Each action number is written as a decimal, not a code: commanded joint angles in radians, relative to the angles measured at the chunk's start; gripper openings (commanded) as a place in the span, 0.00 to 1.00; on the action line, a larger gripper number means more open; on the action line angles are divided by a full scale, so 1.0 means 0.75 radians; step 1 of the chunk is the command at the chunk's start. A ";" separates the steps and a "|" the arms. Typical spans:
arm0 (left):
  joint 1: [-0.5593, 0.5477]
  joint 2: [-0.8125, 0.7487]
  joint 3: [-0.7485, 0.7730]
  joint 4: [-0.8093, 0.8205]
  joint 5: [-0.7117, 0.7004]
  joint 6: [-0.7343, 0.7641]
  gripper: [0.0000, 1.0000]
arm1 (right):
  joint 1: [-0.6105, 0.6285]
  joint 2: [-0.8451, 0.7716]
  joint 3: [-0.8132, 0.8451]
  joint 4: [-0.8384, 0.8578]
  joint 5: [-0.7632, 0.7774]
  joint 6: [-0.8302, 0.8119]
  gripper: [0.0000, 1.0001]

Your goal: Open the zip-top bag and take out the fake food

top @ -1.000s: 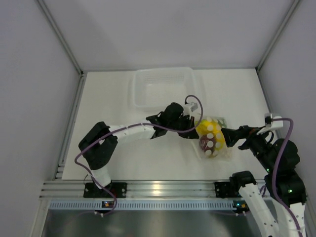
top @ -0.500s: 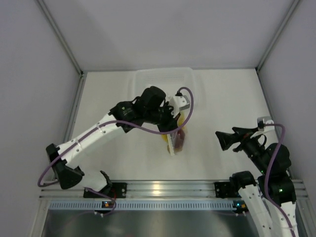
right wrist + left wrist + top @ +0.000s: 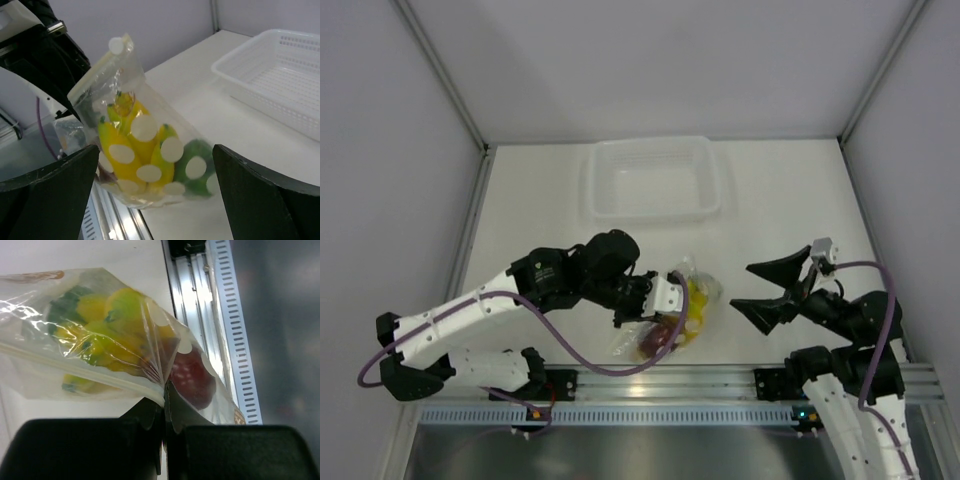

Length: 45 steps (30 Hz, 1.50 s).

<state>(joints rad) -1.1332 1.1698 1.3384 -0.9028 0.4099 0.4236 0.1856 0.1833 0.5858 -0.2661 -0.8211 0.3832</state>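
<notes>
Left fingers (image 3: 154,422) are clamped on the zip-top bag (image 3: 665,322), which has been carried left and nearer, to the counter's (image 3: 540,210) near edge. Right fingers (image 3: 765,308) stand wide apart, facing it. The fake food (image 3: 131,145) remains inside; the bag appears unopened.

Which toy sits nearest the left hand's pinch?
The dark red round plastic fruit, right beside the shut left hand; the yellow banana bunch and green pepper-like piece lie farther along the clear dotted zip-top bag.
</notes>
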 commanded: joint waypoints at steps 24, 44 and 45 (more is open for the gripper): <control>-0.084 -0.060 -0.009 0.021 0.253 0.129 0.00 | 0.661 0.463 0.041 0.625 -0.198 -0.300 0.77; -0.084 -0.124 -0.028 0.024 0.413 0.133 0.00 | 0.669 0.600 0.133 0.719 -0.441 -0.339 0.63; -0.084 -0.120 -0.026 0.026 0.409 0.131 0.00 | 0.675 0.598 0.145 0.709 -0.447 -0.339 0.58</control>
<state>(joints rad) -1.1923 1.1034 1.2976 -0.9298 0.6628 0.4992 0.6693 0.6476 0.6266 0.1833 -1.0546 0.1341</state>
